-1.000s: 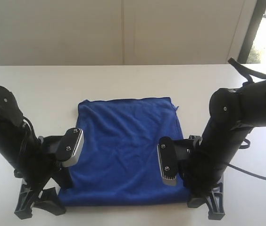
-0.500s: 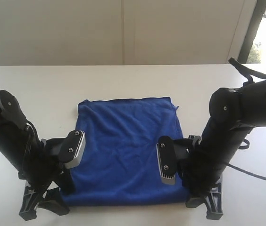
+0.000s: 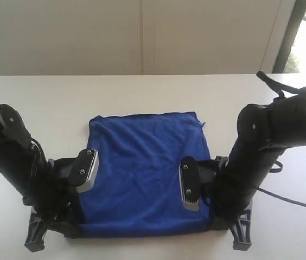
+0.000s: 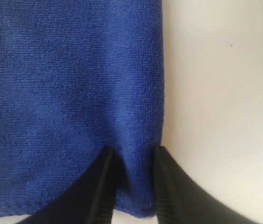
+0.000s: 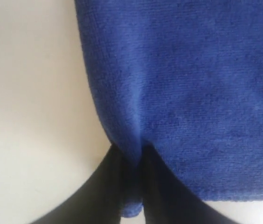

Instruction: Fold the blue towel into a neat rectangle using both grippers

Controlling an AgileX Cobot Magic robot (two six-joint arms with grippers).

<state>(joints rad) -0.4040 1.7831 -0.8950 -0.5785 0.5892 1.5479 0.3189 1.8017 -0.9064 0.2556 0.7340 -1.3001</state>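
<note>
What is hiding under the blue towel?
Only the white table shows around the blue towel; anything beneath it is covered. The right gripper pinches one near corner, and the left gripper straddles the other.

White table (image 3: 142,92): blue towel (image 3: 142,162) spread flat on it, mildly wrinkled; black cable (image 3: 299,203) lying at right.

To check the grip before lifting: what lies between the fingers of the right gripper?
A bunched strip of the blue towel, at its corner, sits between the fingers of the right gripper. The right wrist view shows this.
</note>
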